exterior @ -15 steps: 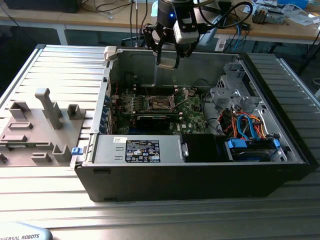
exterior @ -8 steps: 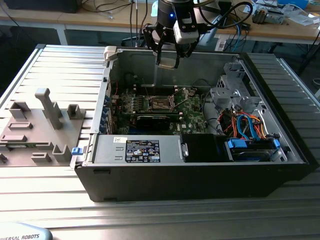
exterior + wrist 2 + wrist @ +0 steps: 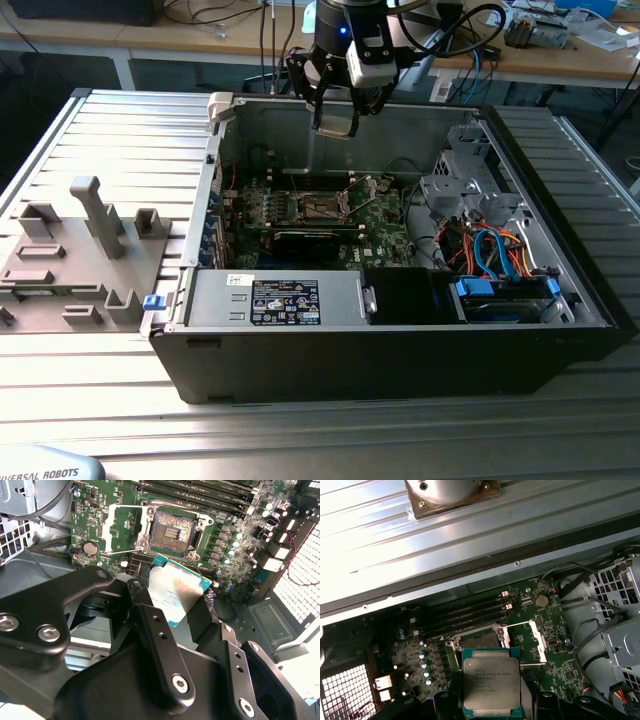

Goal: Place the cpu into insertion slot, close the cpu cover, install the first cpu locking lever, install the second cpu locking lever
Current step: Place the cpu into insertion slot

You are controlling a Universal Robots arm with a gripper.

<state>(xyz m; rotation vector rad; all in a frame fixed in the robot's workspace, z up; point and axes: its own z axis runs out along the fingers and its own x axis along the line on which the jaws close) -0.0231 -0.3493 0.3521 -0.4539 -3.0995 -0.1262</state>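
Pinches the cpu (image 3: 175, 590), a small flat square chip with a silver-grey metal top and a green rim, between two black fingers (image 3: 140, 597), closed on its opposite edges. Carries it metal side up and close to level, clear of everything else, at the tip of the black gripper (image 3: 170, 602). In the exterior view, hangs with it high over the open black computer case (image 3: 400, 350), about level with the case's far rim and well above the green motherboard (image 3: 385, 225) on the case floor.

Not yet seated. Beyond the chip in the first wrist view: the square insertion slot (image 3: 480, 640), open, dark, contacts exposed, toward the middle of the board, just beside the row of long black memory slots (image 3: 462, 616). On an adjoining side of the slot: the cpu cover (image 3: 538, 641), a thin silvery square metal frame with a square window, swung up and back on its hinge, off the slot.

Likely trouble from here: bent contacts, from a descent off-square or with the chip turned the wrong way round. Also a slip or tilt in so narrow an edge grip, dropping one corner first. Also a snag on the raised frame, standing right beside the slot.
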